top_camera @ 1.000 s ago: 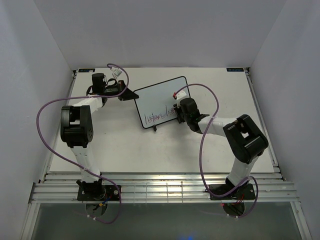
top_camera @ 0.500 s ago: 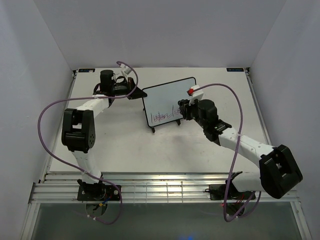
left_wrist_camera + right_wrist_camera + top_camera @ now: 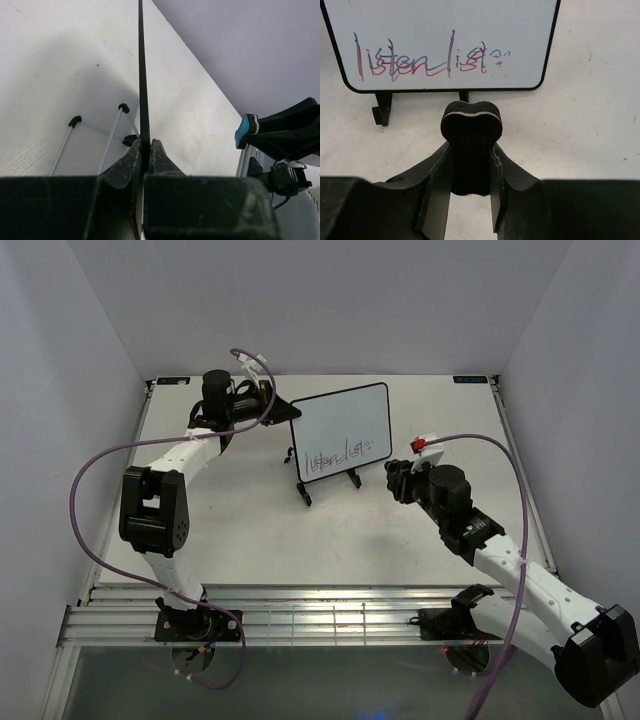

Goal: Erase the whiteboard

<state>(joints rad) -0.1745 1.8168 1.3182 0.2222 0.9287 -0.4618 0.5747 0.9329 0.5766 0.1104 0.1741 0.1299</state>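
The whiteboard [image 3: 342, 430] is held upright with its black wire feet [image 3: 305, 495] in the air over the back middle of the table, with red and dark handwriting [image 3: 420, 62] along its lower part. My left gripper [image 3: 285, 412] is shut on the board's left edge. In the left wrist view that edge [image 3: 141, 75] runs thin and black between the fingers of the left gripper [image 3: 146, 145]. My right gripper [image 3: 400, 480] is to the right of the board and apart from it, shut on a black bone-shaped eraser [image 3: 471, 125]. In the right wrist view the right gripper [image 3: 471, 150] faces the whiteboard [image 3: 445, 30].
The white table [image 3: 250, 530] ends at aluminium rails [image 3: 320, 615] along the near edge. Grey walls close in on the left, right and back. A purple cable [image 3: 85, 490] loops off the left arm and another [image 3: 515, 540] off the right arm.
The left gripper has carried the board to the right and turned it more square to the front. The right arm has drawn back to the right, taking the eraser off the board.
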